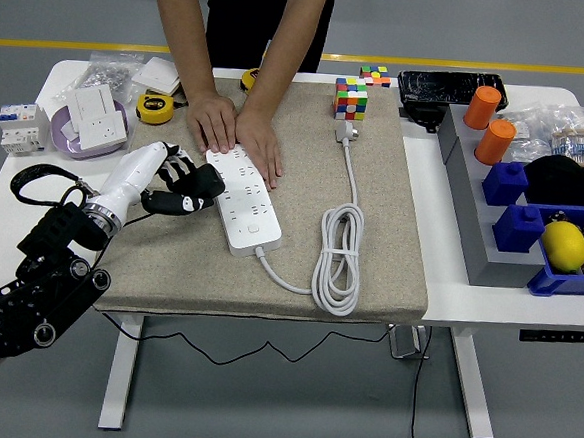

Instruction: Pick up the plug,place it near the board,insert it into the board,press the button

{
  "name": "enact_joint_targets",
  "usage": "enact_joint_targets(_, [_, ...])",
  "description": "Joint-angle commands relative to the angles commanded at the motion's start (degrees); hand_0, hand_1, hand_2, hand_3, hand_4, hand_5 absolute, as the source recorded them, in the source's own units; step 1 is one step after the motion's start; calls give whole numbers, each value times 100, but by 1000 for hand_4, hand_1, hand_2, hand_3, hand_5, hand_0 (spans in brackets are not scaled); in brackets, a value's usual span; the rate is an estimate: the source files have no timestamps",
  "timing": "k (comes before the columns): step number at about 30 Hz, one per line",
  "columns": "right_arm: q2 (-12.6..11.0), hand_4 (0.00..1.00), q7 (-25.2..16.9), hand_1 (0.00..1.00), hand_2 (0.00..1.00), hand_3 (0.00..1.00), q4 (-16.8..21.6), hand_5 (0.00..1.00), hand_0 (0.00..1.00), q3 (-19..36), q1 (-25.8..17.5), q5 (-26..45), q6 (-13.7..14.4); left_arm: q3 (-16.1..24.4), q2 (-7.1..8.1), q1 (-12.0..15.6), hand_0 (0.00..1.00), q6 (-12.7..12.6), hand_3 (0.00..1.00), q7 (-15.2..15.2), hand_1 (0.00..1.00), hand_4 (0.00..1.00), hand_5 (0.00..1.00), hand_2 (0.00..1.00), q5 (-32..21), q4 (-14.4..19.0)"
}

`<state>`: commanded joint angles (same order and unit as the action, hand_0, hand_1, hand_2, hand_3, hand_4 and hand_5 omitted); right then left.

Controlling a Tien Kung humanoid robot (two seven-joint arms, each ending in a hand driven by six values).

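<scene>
My left hand (186, 187) hovers, fingers closed around a black plug, just beside the board (242, 198) a person's hands (236, 133) pin down — the board's own plug (346, 132) lies well apart, below the cube (351, 98).

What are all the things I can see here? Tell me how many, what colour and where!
Power strip: 1, white, middle of mat.
Plugs: 2, one grey-white, far end of the coiled cable, one black, in my left hand.
Mat: 1, beige, on the white table.
Puzzle cubes: 2, multicoloured, mat's far edge.
Tape measures: 2, yellow, far left.
Cylinders: 2, orange, right.
Blue bin: 1, right side.
Lemon-like ball: 1, yellow, in a bin.
Sockets: white, far left.
Person's hands: 2, resting on strip's far end.
Left hand: 1, black, beside the strip.
</scene>
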<state>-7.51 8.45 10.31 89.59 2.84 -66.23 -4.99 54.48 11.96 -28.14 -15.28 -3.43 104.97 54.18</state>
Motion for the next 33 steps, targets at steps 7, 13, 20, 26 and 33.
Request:
enact_joint_targets(7, [-14,998,-3,755,739,764,0,785,848,-49,3,11,-7,-270,-18,-213,427,-38,397,-49,320,613,94,313,88,-282])
enact_joint_targets(13, [-16,998,21,755,739,763,0,783,849,-30,-32,-24,-4,-264,-122,-359,427,-102,398,-94,324,616,91,313,208,-563])
enact_joint_targets(20, [-21,998,9,755,739,764,0,783,849,-48,4,-10,-7,-408,-159,-508,427,-120,399,-105,328,617,90,313,236,-762])
enact_joint_targets(26, [-20,998,18,754,738,764,0,781,848,-53,-20,-34,-13,-505,-190,-518,428,-127,399,-111,328,619,89,313,267,-863])
enact_joint_targets(33, [-47,998,24,754,739,763,0,781,848,-67,-54,-59,-16,-585,-201,-529,428,-141,399,-114,329,619,88,313,338,-924])
